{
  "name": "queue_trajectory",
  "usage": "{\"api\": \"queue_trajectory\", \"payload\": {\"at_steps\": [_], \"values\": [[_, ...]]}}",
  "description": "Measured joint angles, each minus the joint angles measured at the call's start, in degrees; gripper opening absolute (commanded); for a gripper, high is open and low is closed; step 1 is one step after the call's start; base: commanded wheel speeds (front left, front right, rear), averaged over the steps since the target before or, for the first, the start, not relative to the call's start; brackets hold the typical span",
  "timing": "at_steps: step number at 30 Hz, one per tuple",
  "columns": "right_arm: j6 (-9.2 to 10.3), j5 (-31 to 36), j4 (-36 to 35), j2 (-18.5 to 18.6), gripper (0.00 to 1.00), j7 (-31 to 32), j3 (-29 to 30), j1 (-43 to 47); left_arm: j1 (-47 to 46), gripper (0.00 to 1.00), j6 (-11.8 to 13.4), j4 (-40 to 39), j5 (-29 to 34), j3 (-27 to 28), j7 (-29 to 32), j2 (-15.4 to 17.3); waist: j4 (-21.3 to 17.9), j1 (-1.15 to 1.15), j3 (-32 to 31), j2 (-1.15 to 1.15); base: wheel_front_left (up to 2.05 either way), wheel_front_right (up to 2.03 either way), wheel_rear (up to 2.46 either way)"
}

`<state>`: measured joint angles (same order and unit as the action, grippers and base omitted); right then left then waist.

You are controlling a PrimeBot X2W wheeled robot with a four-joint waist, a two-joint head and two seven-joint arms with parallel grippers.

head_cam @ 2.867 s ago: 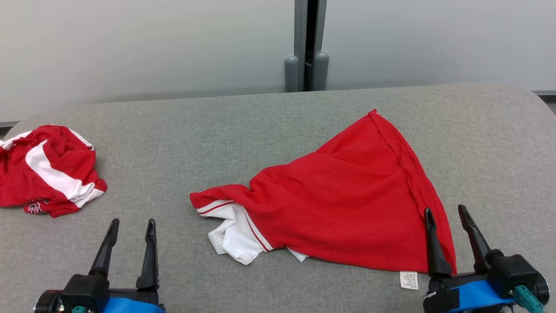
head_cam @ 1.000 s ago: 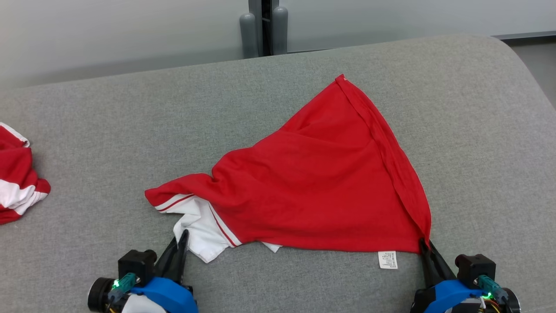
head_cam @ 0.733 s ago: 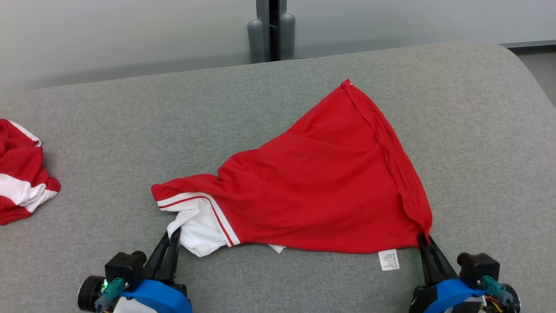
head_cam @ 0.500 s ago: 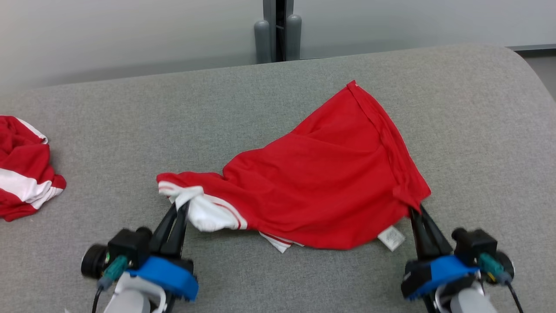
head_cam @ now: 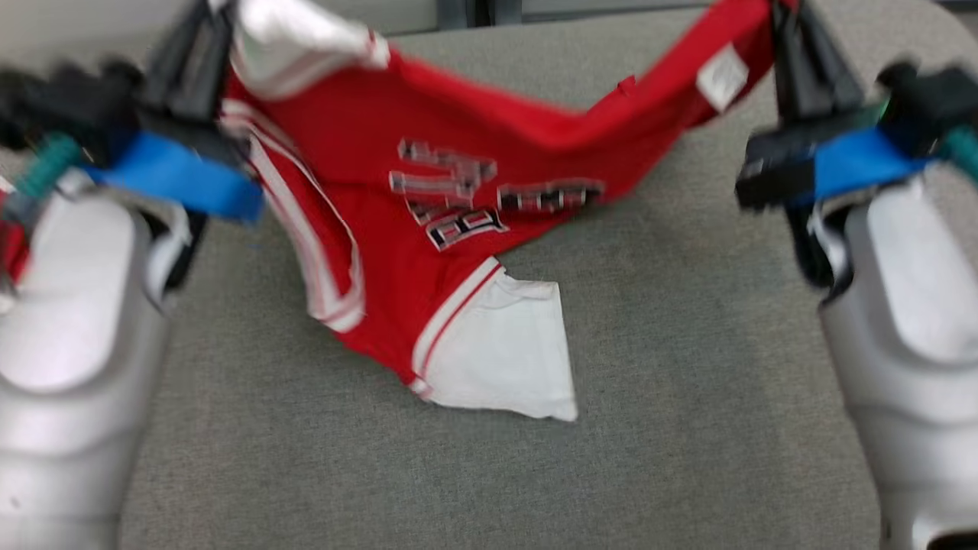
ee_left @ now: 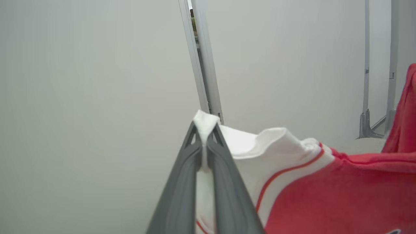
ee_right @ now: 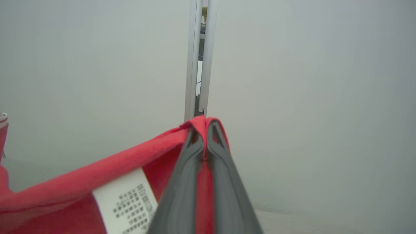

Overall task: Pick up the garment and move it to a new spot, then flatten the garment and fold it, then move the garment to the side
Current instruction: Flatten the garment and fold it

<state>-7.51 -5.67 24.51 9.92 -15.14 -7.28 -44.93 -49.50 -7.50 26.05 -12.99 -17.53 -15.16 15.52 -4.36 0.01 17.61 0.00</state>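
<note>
You face a grey, cloth-covered bench (head_cam: 688, 382). The garment (head_cam: 382, 252) hangs with its white lower end at the surface. You cannot tell whether it touches.

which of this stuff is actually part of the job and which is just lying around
Job: red and white garment, hanging between the left gripper and right gripper, both shut on it; grey table below it.
Just there: grey post and pale wall behind; blurred red cloth at the head view's left edge.

Likely a lab or test bay. Wide worktable (head_cam: 688, 344) covered in grey felt-like fabric; plain pale grey partition panels (ee_left: 81, 97) behind it, joined by a slim grey metal post (ee_right: 198, 65).
</note>
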Motion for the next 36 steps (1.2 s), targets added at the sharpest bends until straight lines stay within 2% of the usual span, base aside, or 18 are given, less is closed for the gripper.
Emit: {"api": "queue_trajectory", "payload": {"at_steps": [11,15,20,27,30,36], "values": [[0.00,-2.5,12.6,1.3,0.00,0.0,0.0,-32.8,-30.3,0.00,0.0,6.8,-1.2,-1.2,0.0,4.4,0.0,0.01,8.4,0.00,0.00,0.00,0.00],[0.01,-2.4,17.7,1.3,0.00,0.0,-0.4,-41.0,-37.8,0.00,0.0,8.3,-1.4,-2.7,0.0,5.4,0.0,0.01,9.3,0.00,0.00,0.00,0.00],[0.01,-1.3,21.3,2.7,0.00,0.0,-0.5,-47.8,-43.1,0.00,0.0,8.5,-2.6,-4.0,0.0,4.8,0.8,0.00,9.6,0.00,0.00,0.00,0.00],[0.00,-1.2,21.3,3.6,0.00,0.0,-1.0,-46.4,-42.2,0.00,0.0,7.9,-4.2,-5.0,0.0,4.8,1.6,0.00,11.3,0.00,0.00,0.00,0.00],[0.00,-1.5,19.3,3.5,0.00,0.0,-0.8,-41.1,-37.0,0.00,0.0,6.4,-4.7,-4.5,0.0,4.8,1.8,0.00,12.2,0.00,0.00,0.00,0.00],[0.01,-2.1,10.5,2.7,0.00,0.0,0.9,-26.1,-22.0,0.00,1.4,0.6,-5.7,-1.0,0.0,6.3,1.7,0.00,11.9,0.00,0.00,0.00,0.00]]}}
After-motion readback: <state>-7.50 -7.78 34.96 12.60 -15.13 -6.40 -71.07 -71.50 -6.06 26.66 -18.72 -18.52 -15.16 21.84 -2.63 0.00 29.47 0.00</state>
